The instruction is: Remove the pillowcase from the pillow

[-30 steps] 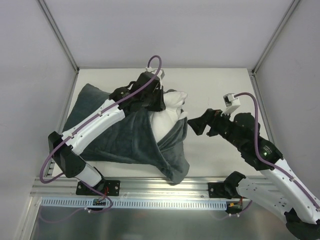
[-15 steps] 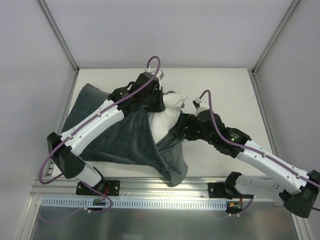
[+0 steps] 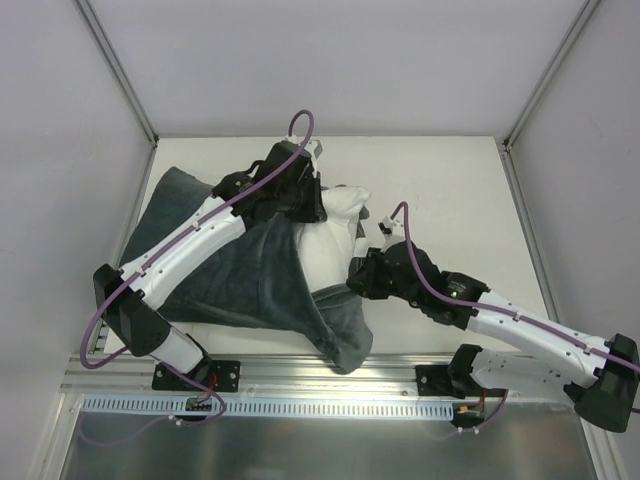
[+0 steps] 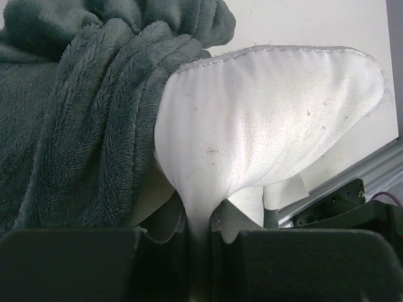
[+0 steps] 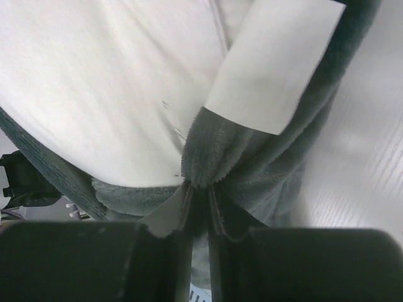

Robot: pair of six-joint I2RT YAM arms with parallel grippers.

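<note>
The white pillow sticks out of a dark grey-green fleece pillowcase in the middle of the table. My left gripper is shut on the pillow's far exposed corner; in the left wrist view its jaws pinch a fold of the white pillow, with the pillowcase bunched to the left. My right gripper is shut on the pillowcase's open edge at the pillow's right side. In the right wrist view the jaws clamp the fleece hem below the pillow and its white tag.
The white table is fenced by grey walls with metal posts at the back corners. An aluminium rail runs along the near edge by the arm bases. The pillowcase's closed end lies toward the left wall.
My right arm swung left from beside the pillow to the pillowcase's open edge, and its jaws went from open to shut on the fleece. The left gripper kept hold of the pillow corner.
</note>
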